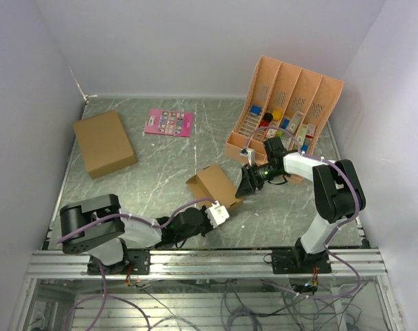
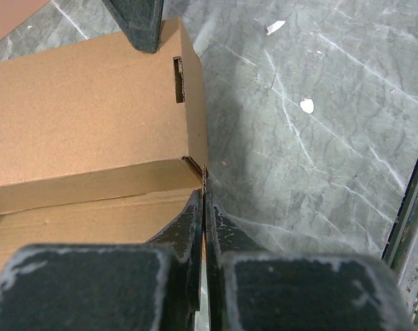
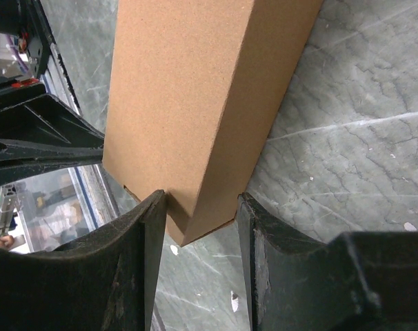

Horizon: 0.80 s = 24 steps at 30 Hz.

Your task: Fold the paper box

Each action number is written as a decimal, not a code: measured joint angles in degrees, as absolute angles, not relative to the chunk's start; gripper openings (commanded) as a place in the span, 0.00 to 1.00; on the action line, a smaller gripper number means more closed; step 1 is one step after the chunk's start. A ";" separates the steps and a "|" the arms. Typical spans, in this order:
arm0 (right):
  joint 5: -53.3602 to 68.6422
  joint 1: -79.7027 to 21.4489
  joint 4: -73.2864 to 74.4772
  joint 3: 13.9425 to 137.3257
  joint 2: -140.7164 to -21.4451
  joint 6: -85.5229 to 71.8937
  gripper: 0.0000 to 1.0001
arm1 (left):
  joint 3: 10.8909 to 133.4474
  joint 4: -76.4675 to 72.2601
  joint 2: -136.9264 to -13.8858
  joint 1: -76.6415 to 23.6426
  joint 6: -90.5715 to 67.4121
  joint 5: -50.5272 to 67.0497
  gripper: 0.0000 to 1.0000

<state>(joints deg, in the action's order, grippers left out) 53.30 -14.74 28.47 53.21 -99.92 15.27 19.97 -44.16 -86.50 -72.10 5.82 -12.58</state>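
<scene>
The paper box [image 1: 212, 183] is a small oblong brown carton in the middle of the table. My left gripper [image 1: 225, 206] is at its near right corner. In the left wrist view the left gripper [image 2: 205, 198] is shut on a thin cardboard flap edge [image 2: 206, 178] of the box [image 2: 85, 117]. My right gripper [image 1: 245, 183] is at the box's right end. In the right wrist view its fingers [image 3: 154, 214] stand partly closed on either side of the box's end corner [image 3: 188, 138] and touch it on both sides.
A larger, wider brown cardboard box [image 1: 104, 143] lies at the back left. A pink card [image 1: 169, 122] lies at the back centre. An orange slotted organiser [image 1: 285, 114] with small items stands at the back right, just behind the right arm.
</scene>
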 measured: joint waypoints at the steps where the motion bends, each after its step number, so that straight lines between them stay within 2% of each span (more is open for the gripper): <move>1: 53.30 -14.74 28.53 53.28 -99.96 15.27 0.43 | 19.79 -44.40 -86.41 -72.07 5.67 -12.58 0.07; 24: 53.32 -14.87 28.60 53.47 -100.25 15.11 0.43 | 18.57 -46.48 -86.32 -71.77 4.12 -12.58 0.07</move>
<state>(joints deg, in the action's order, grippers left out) 53.32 -14.87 28.60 53.47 -100.25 15.11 18.57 -46.48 -86.32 -71.77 4.12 -12.58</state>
